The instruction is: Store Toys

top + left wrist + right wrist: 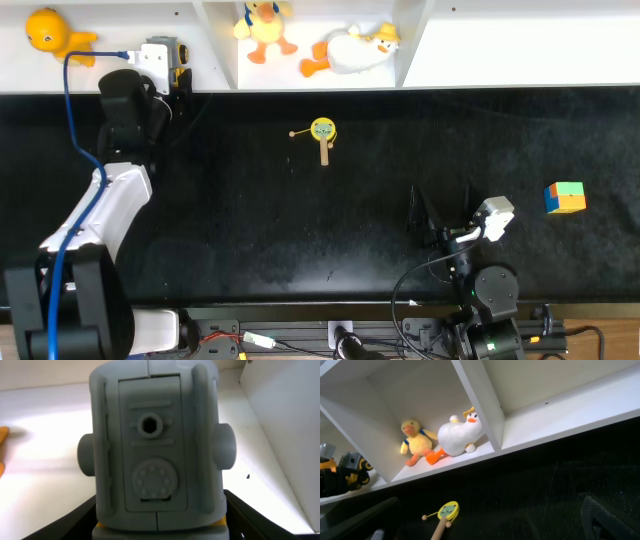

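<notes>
Grey robot toy point(155, 445) at left shelf compartment point(120, 20); yellow rattle point(323, 133), multicoloured cube point(565, 197) on black table point(250, 200).

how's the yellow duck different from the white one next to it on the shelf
The yellow duck sits upright, while the white duck lies tipped over. The white duck looks bulkier than the yellow duck and wears a small yellow hat. Both are plush with orange feet, in the same shelf compartment.

White cubby shelf point(500, 45) behind black tabletop point(250, 220)
</notes>
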Controlling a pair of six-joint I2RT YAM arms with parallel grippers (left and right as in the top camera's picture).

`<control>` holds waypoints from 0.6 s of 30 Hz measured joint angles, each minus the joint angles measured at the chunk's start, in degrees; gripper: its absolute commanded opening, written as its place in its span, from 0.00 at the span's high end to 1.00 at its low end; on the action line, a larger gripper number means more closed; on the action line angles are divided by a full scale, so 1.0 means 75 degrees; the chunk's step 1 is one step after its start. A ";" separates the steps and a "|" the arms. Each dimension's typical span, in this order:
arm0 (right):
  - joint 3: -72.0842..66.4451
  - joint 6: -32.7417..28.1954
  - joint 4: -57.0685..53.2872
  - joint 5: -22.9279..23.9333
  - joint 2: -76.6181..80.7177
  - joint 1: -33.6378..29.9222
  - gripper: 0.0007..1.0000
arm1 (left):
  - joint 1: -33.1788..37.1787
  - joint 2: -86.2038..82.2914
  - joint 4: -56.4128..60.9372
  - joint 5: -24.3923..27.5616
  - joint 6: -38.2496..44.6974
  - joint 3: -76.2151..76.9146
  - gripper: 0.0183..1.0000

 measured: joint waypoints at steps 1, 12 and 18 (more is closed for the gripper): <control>0.0000 0.0000 0.0003 -0.0003 0.0000 0.0000 0.00 | 0.0000 0.0047 0.0044 0.0015 0.0000 0.0000 0.87; 0.0000 0.0000 0.0000 -0.0003 0.0000 -0.0003 0.00 | 0.0000 0.0321 0.0574 0.0017 -0.0026 0.0000 0.87; 0.0000 0.0000 0.0000 -0.0003 0.0000 -0.0003 0.00 | 0.0000 0.0385 0.0711 0.0017 -0.0026 0.0000 0.88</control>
